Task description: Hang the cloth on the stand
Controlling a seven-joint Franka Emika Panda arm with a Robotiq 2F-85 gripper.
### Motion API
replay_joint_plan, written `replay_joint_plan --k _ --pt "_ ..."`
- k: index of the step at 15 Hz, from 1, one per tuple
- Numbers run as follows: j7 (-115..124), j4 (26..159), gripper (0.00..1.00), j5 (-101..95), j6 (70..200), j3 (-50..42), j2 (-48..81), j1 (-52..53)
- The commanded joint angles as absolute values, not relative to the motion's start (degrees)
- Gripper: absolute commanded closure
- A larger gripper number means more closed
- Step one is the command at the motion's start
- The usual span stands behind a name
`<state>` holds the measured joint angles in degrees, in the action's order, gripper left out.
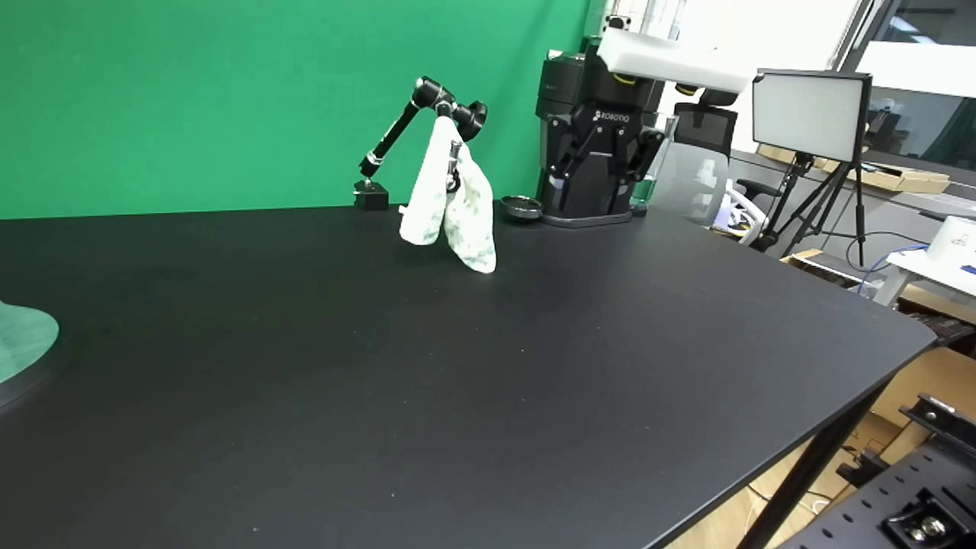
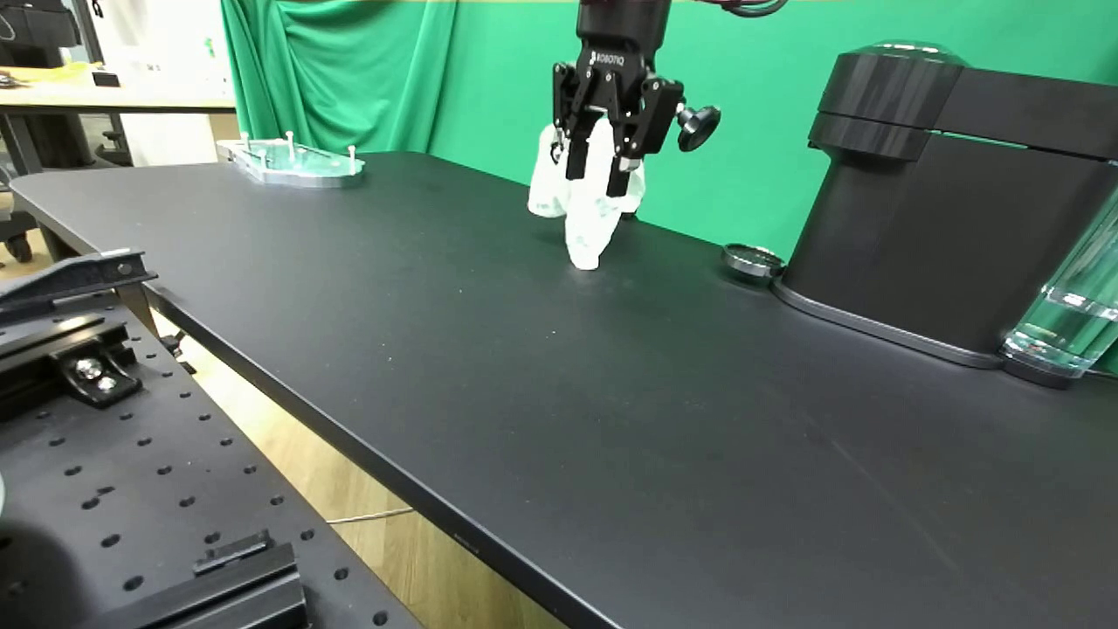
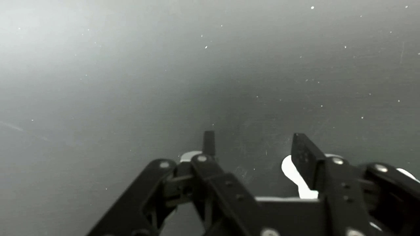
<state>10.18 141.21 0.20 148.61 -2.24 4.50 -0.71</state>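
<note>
My hand (image 3: 253,144) is spread wide, holding nothing. Cloth (image 1: 471,217) hangs long-axis down on the stand (image 1: 394,139), beside the hand; I'd back away.

The cloth (image 1: 470,210) hangs on the stand (image 1: 395,134), left of the coffee machine (image 2: 882,236) in both exterior views

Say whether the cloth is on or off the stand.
On: in an exterior view the cloth hangs from the stand, clear of the open gripper.
</note>
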Motion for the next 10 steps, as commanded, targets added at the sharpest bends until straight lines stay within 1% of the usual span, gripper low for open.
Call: replay_joint_plan --k 1,2,3,10 --pt "7.28 141.99 0.05 1.81 144.76 -1.42 1.53 -0.67" --pt "4.53 141.81 0.01 2.42 141.52 -0.97 0.97 -0.58" --pt "2.48 141.71 0.0 2.21 138.71 -0.7 0.48 -0.44" --pt "-17.52 140.17 0.0 2.83 118.5 1.03 -4.19 1.04"
